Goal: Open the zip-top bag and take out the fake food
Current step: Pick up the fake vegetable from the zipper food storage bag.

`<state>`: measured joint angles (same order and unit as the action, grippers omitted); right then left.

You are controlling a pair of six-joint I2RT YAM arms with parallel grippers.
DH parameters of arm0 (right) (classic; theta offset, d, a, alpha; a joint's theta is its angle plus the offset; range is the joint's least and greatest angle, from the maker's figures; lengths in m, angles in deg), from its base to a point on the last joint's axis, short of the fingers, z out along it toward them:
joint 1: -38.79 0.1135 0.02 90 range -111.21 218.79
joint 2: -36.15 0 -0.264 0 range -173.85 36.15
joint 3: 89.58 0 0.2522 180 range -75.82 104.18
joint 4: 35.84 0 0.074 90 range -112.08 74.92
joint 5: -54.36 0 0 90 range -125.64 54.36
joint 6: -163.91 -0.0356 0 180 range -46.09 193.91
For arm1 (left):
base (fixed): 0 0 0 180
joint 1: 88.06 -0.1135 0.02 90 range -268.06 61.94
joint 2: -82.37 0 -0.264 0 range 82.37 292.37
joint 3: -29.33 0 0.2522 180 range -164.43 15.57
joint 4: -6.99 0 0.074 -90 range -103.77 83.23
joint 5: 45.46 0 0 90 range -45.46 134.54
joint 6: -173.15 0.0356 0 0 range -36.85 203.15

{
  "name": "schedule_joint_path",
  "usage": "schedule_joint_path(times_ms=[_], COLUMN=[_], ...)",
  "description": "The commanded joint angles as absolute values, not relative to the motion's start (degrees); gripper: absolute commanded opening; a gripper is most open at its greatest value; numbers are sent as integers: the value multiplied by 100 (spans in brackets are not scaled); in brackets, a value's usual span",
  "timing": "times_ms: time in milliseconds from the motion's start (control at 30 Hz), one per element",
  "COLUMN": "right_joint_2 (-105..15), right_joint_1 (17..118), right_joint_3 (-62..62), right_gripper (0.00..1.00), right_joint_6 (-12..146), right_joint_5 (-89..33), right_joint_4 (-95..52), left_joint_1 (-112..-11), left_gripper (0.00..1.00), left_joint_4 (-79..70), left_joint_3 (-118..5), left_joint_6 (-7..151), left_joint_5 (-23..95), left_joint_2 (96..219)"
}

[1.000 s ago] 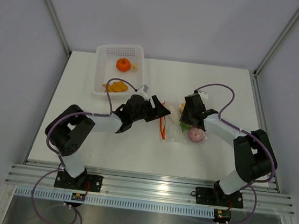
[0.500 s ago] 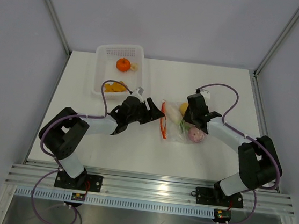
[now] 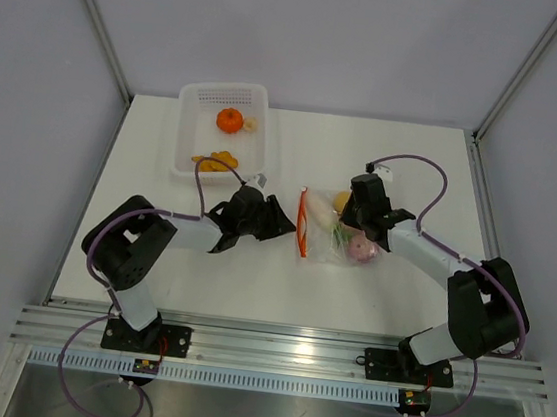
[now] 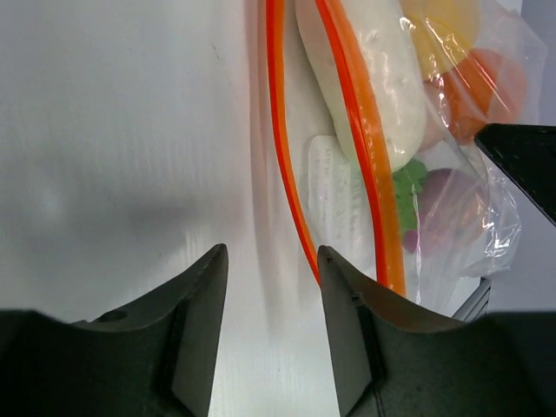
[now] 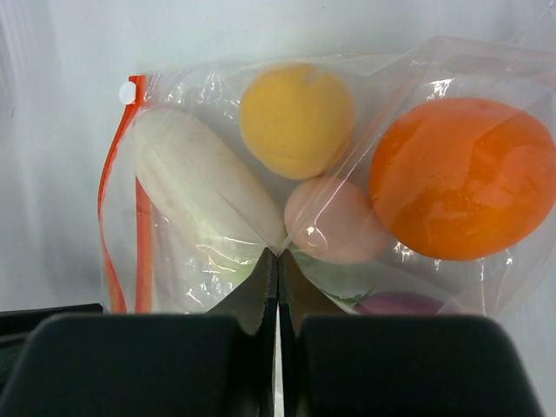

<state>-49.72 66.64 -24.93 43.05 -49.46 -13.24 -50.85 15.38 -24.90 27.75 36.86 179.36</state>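
The zip-top bag (image 3: 326, 246) lies at the table's middle, its red-orange zipper strip (image 3: 303, 229) on the left side with the two tracks apart (image 4: 280, 156). Inside show fake food: a white radish (image 5: 200, 191), a yellow ball (image 5: 297, 117), a pink piece (image 5: 334, 221), an orange tangerine (image 5: 460, 178) and a purple onion (image 5: 400, 304). My right gripper (image 3: 349, 227) is shut, pinching the bag's clear film (image 5: 278, 254). My left gripper (image 3: 278, 217) is open and empty (image 4: 269, 291), low over the table just left of the zipper strip.
A white perforated basket (image 3: 195, 103) stands at the back left, holding an orange tangerine (image 3: 229, 119), a small pale piece (image 3: 251, 123) and yellow pieces (image 3: 216, 160). Grey walls and metal posts close in the table's sides and back.
My left gripper has drawn back to the left, away from the zipper strip. The bag has shifted a little, the radish now showing by the strip. The right gripper stays on the bag.
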Motion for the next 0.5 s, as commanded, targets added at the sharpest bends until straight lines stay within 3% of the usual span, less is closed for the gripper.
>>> schedule_joint_path(times_ms=[0, 467], right_joint_2=[-4735, -4630], right_joint_1=[6718, 6718], right_joint_3=[-2537, -2678], right_gripper=[0, 0], right_joint_6=[4262, 4209], right_joint_5=[-4865, -4663], right_joint_4=[-1593, -1742], left_joint_1=[-5115, -5097], left_gripper=[44, 30], left_joint_4=[1617, 1678], left_joint_3=[-2969, -3734], left_joint_6=[2892, 2787], left_joint_5=[3628, 3303], left_joint_2=[18142, 18872])
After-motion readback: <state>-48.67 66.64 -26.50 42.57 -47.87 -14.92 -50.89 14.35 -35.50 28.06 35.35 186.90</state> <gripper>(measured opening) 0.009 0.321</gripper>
